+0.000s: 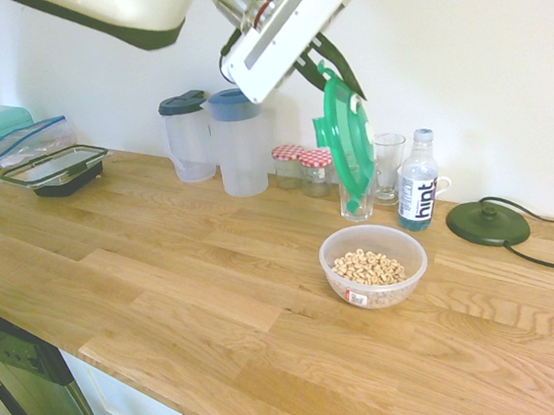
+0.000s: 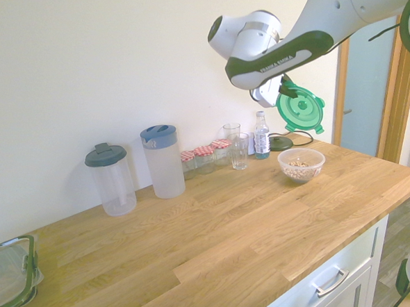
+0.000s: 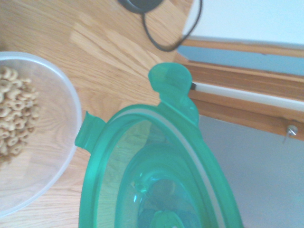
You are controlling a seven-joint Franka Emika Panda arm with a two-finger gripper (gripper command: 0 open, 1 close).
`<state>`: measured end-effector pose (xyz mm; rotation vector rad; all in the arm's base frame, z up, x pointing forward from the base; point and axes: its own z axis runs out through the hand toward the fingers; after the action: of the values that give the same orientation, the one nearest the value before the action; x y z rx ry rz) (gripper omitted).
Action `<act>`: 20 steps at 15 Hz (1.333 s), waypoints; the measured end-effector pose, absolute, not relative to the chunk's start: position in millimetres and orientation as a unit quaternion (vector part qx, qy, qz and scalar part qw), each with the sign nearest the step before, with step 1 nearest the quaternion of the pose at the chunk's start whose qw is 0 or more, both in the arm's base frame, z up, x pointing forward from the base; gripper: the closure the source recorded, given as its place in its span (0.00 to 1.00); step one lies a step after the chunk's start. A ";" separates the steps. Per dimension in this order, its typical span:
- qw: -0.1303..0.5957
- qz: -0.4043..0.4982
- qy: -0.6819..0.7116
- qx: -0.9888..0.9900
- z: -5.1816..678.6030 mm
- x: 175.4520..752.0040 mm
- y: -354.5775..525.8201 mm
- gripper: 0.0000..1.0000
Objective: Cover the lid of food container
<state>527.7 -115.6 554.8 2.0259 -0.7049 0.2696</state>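
Above food container (image 1: pixel 373 265), lid (image 1: pixel 345 146) on edge, face sideways

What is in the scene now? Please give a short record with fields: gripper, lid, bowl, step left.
gripper: gripper shut on the lid, held in the air
lid: green lid nearly on edge, above the worktop, near the glasses in the first exterior view
bowl: clear bowl with cereal rings, standing open on the wooden worktop
step left: lid not yet on the bowl; it likely must be turned flat and lowered onto it
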 end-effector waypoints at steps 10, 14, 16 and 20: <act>0.587 0.197 -0.307 0.722 452.5 536.6 -129.3 1.00; 0.600 0.200 -0.297 0.715 426.3 523.8 -127.5 1.00; 0.600 0.202 -0.289 0.718 415.5 520.2 -118.6 1.00; 0.604 0.208 -0.281 0.716 406.3 520.9 -111.1 1.00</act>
<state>520.9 -111.1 406.3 1.6563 -0.6497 0.4823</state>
